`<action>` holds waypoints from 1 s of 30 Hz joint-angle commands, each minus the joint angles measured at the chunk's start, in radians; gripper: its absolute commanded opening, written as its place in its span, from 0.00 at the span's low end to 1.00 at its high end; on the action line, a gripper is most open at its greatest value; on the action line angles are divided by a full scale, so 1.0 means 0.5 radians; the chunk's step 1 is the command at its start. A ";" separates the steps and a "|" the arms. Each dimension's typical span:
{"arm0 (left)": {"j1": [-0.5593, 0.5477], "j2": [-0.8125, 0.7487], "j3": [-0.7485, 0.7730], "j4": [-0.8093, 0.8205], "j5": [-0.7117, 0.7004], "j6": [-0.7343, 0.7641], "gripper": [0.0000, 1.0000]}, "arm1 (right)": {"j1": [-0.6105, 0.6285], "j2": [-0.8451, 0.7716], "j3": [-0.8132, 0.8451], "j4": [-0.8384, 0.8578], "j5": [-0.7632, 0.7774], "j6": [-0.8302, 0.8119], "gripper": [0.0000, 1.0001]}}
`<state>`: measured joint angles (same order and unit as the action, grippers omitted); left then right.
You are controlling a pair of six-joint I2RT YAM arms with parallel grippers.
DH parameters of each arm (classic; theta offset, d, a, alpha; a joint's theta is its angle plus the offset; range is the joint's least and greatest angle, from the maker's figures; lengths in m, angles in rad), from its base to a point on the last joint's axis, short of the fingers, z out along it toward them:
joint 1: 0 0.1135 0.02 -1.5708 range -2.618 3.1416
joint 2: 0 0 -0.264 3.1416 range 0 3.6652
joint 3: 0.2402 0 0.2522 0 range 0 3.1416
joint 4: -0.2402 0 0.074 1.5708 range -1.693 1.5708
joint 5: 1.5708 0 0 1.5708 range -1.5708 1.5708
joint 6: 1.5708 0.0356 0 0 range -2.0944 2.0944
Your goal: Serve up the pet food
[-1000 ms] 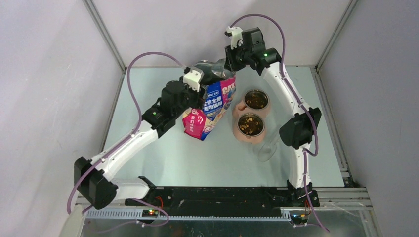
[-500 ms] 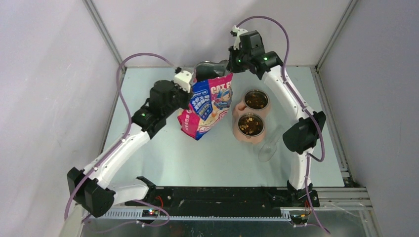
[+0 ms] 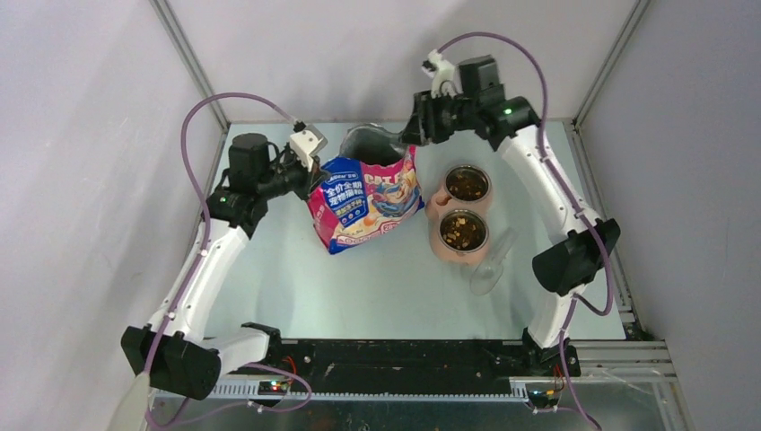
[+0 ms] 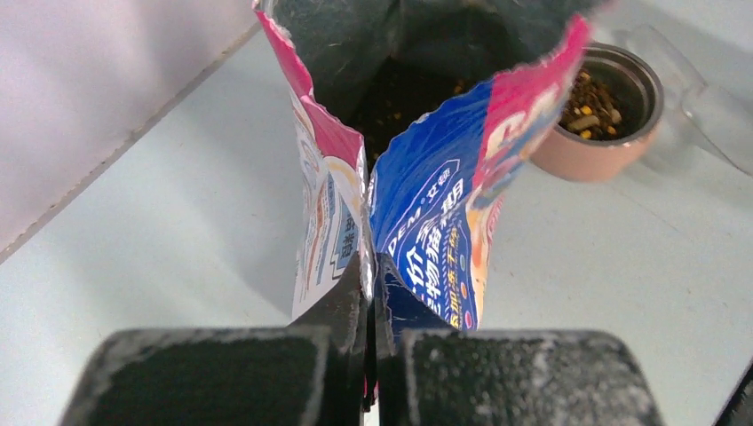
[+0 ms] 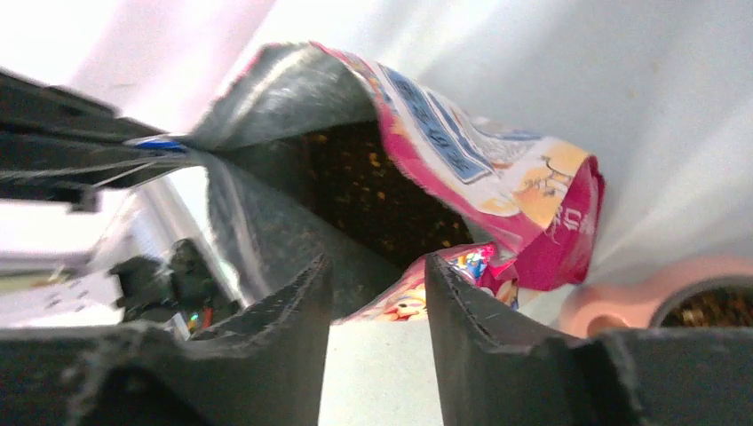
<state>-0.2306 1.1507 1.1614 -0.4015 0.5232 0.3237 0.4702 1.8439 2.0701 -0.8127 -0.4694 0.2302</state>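
Observation:
The pet food shows as dark kibble inside the open pink and blue bag and heaped in two steel bowls. My left gripper is shut on the bag's left edge; in the left wrist view its jaws pinch the bag's seam. My right gripper stands open at the bag's far right rim. In the right wrist view its fingers are apart. The bag's mouth and kibble lie just beyond the tips.
Both bowls sit in pink holders right of the bag. A clear plastic scoop lies on the table in front of the nearer bowl. Grey walls and metal rails close in the table at the back and sides.
My left gripper closed on the bag's edge and drew it to the left, spreading the mouth. My right gripper shut on the far rim, then opened and let go.

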 commanded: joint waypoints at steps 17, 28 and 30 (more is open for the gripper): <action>0.085 0.105 0.376 -0.313 0.259 0.389 0.71 | -0.343 0.370 0.525 -0.649 -1.165 -2.405 0.60; 0.084 0.200 0.452 -0.630 0.194 0.707 0.65 | -0.215 0.459 0.470 -0.463 -1.075 -2.359 0.56; 0.087 0.212 0.446 -0.628 0.153 0.708 0.60 | -0.204 0.457 0.450 -0.452 -1.062 -2.345 0.49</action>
<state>-0.1913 1.2568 1.3487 -0.6952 0.6300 0.6304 0.3584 2.0789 2.2833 -1.0748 -0.9974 -0.9348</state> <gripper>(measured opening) 0.645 0.539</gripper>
